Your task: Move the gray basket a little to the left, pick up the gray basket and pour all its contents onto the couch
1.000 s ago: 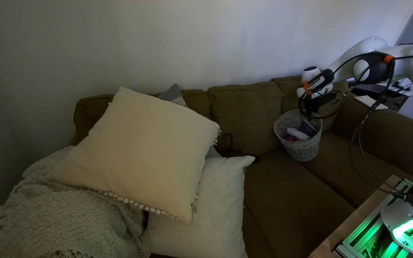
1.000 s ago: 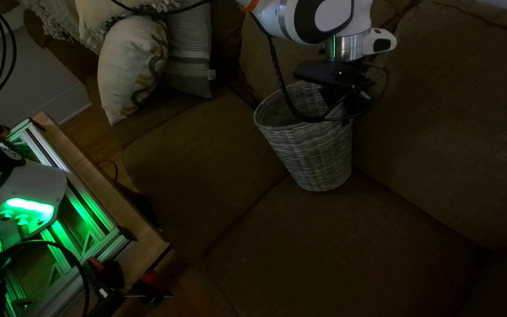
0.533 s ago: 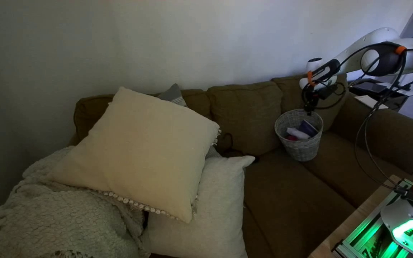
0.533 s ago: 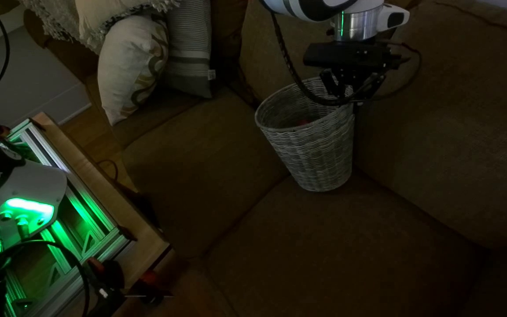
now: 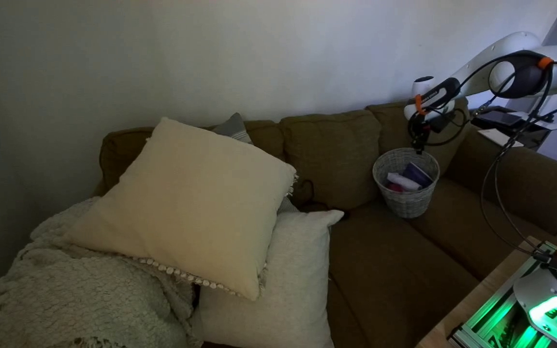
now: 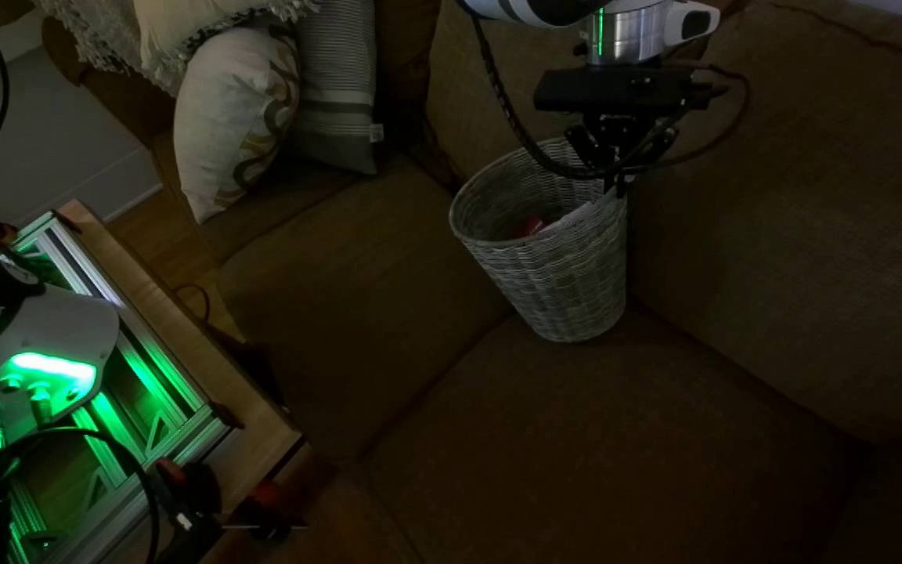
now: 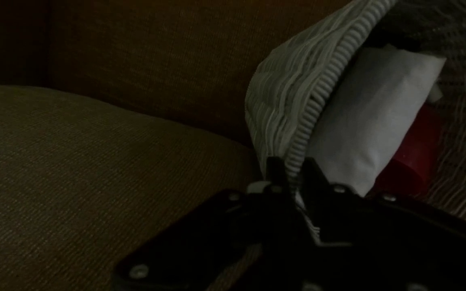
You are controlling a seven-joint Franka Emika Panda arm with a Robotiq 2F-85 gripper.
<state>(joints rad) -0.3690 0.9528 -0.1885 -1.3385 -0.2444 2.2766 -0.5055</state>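
The gray wicker basket stands on the brown couch in both exterior views, leaning slightly. The couch seat shows in an exterior view. Inside the basket lie a white packet, a dark purple item and a red item. The white packet and red item also show in the wrist view. My gripper is shut on the basket's rim, one finger inside and one outside. In both exterior views it is at the rim near the backrest.
A large cream cushion, a pale cushion and a fluffy blanket cover the other end of the couch. An armrest is near the basket. The robot base stands on a wooden table before the couch.
My gripper has risen a little, its fingers still closed on the basket's rim. The basket's top has shifted and tilted slightly.
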